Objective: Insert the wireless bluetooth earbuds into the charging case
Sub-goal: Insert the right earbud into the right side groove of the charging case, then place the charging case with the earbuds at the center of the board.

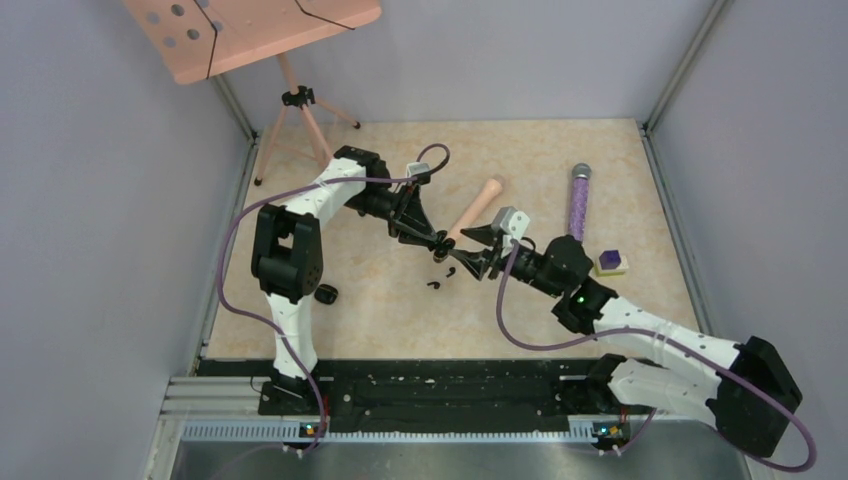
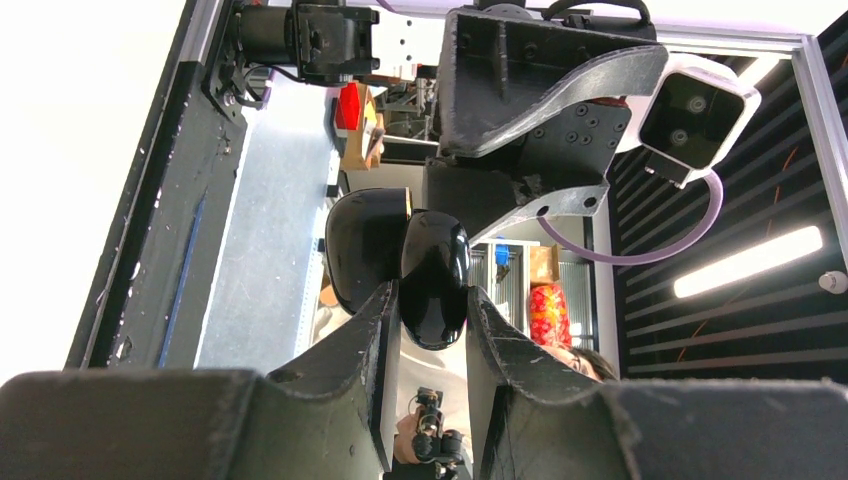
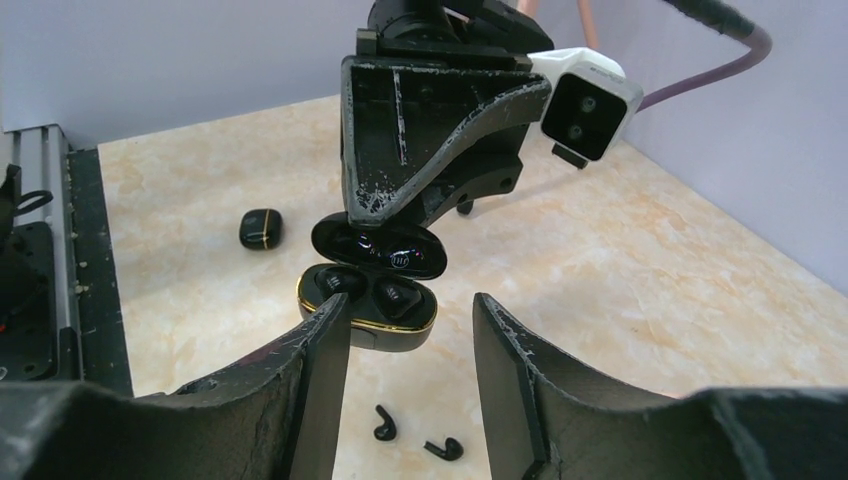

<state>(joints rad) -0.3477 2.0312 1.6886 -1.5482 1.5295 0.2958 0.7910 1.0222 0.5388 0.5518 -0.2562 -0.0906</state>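
Left wrist view first: the left claw [image 2: 430,296] was seen nearly closed, both fingers pinched on the charging case [image 2: 436,268], which was held up off the table [image 1: 560,150] with its lid swung open. On the right wrist cam the case was shown hanging with the lid on top and the gold-rimmed base underneath, two dark wells facing the lens. The right claw [image 3: 410,305] was moving just in front of it, jaws roughly halfway apart with nothing gripped. One of its fingers was lined up against the left end of the base, but whether it was actually touching couldn't be made out. Directly below, the two earbuds [image 3: 385,423] were left lying on the tabletop, close to each other, neither one in the case. Further out, a black lump [image 3: 260,228] with a gold line was spotted near the left arm's side, well apart from the action. Over on the right arm's side, a purple-and-white cube [image 1: 611,263] was sat beside a purple glittery stick [image 1: 579,200], and a pinkish handle [image 1: 478,205] was laid at an angle just behind the two claws.
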